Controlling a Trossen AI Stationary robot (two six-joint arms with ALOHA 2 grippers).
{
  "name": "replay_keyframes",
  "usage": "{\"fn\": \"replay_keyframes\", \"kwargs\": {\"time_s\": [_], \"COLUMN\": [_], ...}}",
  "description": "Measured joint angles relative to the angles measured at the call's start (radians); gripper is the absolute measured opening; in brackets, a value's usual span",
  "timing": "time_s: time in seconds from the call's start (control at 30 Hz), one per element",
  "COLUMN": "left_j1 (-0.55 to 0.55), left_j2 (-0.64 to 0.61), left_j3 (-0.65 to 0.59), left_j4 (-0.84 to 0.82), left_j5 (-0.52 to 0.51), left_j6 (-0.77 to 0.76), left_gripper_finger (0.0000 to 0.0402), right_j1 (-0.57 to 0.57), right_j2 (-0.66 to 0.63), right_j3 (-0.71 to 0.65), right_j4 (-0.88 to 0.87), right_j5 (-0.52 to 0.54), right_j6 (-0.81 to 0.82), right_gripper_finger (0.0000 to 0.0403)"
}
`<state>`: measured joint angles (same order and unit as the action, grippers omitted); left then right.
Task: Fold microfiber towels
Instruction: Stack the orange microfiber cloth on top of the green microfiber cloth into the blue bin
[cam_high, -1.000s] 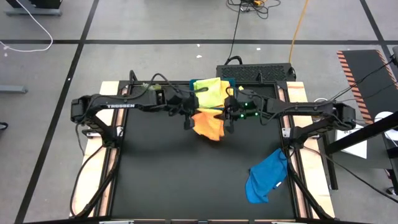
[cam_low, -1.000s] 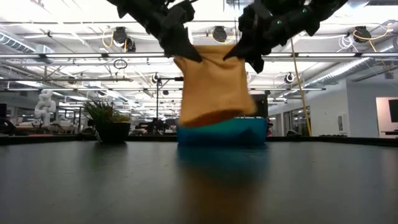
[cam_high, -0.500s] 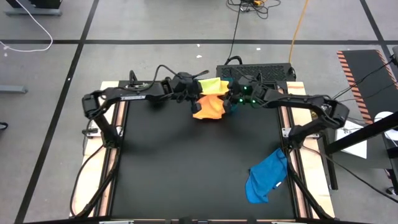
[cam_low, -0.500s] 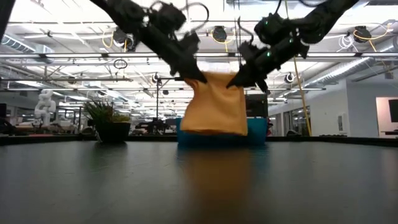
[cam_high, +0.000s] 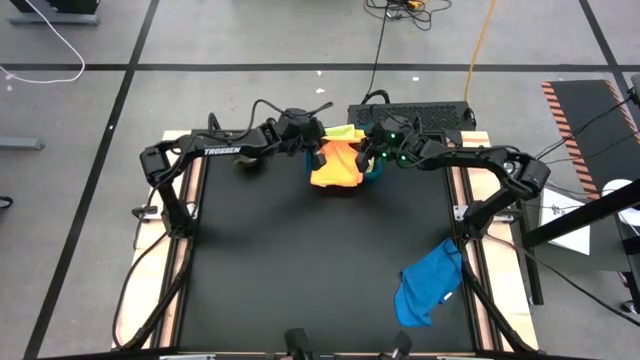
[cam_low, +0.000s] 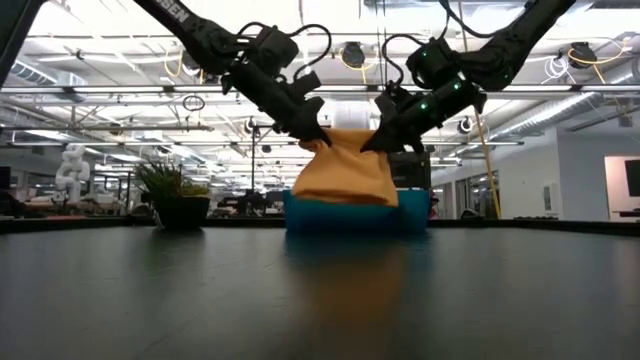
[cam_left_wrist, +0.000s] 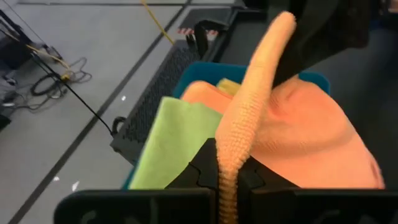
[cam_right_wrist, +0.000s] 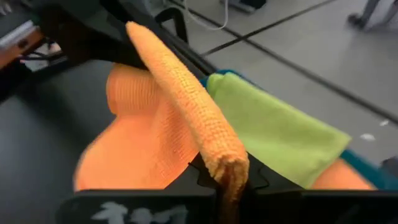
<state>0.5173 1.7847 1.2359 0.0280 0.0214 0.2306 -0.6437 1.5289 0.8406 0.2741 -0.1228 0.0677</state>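
An orange microfiber towel (cam_high: 338, 165) hangs between my two grippers above the blue tray (cam_low: 345, 215) at the table's far edge. My left gripper (cam_high: 318, 153) is shut on one end of its upper edge. My right gripper (cam_high: 366, 153) is shut on the other end. The towel's lower part (cam_low: 345, 190) sags down to the tray's top. A lime green towel (cam_left_wrist: 168, 140) lies in the tray, hanging over its far wall. A blue towel (cam_high: 427, 285) lies crumpled on the mat at the near right. My left gripper pinches the orange towel's upper edge (cam_left_wrist: 231, 155) between its two fingers, at that edge's left end. The fingers slant down toward the far right. The edge runs across to the other gripper and the cloth hangs below it. My right gripper pinches the same upper edge at its right end (cam_right_wrist: 224, 158), where the cloth is bunched thick between the fingers. The fingers slant down toward the far left. The cloth hangs below, its lower part (cam_right_wrist: 134, 149) spread toward the mat.
A black box with cables (cam_high: 410, 112) stands behind the tray, past the table's far edge. The black mat (cam_high: 300, 260) stretches from the tray to the near edge. Wooden side rails (cam_high: 175, 270) run along both sides.
Both grippers have gone toward the table's far edge and down, carrying the orange towel with them, and have tipped to point less steeply down. The towel, which hung clear over the mat, now hangs over the blue tray with its lower part down at the tray.
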Motion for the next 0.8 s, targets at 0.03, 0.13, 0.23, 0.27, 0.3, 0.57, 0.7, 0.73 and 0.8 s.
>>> {"fn": "replay_keyframes", "kwargs": {"time_s": [0.03,0.13,0.23,0.27,0.3,0.57,0.7,0.73,0.8], "left_j1": [0.006,0.019,0.030,0.034,0.036,0.040,0.041,0.041,0.042], "left_j2": [0.000,0.000,0.000,0.000,0.000,0.075,0.129,0.133,0.140], "left_j3": [0.000,0.001,0.002,0.002,0.002,0.002,0.002,0.002,0.002], "left_j4": [0.008,0.033,0.047,0.055,0.063,0.082,0.087,0.088,0.089], "left_j5": [0.001,-0.014,-0.014,-0.008,-0.005,-0.026,-0.072,-0.078,-0.087], "left_j6": [0.003,0.030,0.037,0.037,0.037,0.047,0.071,0.072,0.072], "left_gripper_finger": [0.0009,0.0017,0.0012,0.0009,0.0006,0.0022,0.0018,0.0016,0.0013], "right_j1": [-0.003,-0.023,-0.036,-0.040,-0.042,-0.049,-0.051,-0.051,-0.051], "right_j2": [0.000,-0.001,-0.001,-0.001,-0.001,0.036,0.088,0.102,0.133], "right_j3": [0.000,0.003,0.003,0.003,0.003,-0.001,-0.001,-0.001,0.000], "right_j4": [0.004,0.009,0.006,0.006,0.006,-0.011,0.003,0.012,0.039], "right_j5": [0.020,0.052,0.049,0.050,0.051,0.077,0.089,0.089,0.089], "right_j6": [-0.021,-0.056,-0.058,-0.063,-0.073,-0.097,-0.139,-0.143,-0.160], "right_gripper_finger": [0.0002,0.0002,0.0002,0.0002,0.0002,0.0002,0.0002,0.0002,0.0003]}}
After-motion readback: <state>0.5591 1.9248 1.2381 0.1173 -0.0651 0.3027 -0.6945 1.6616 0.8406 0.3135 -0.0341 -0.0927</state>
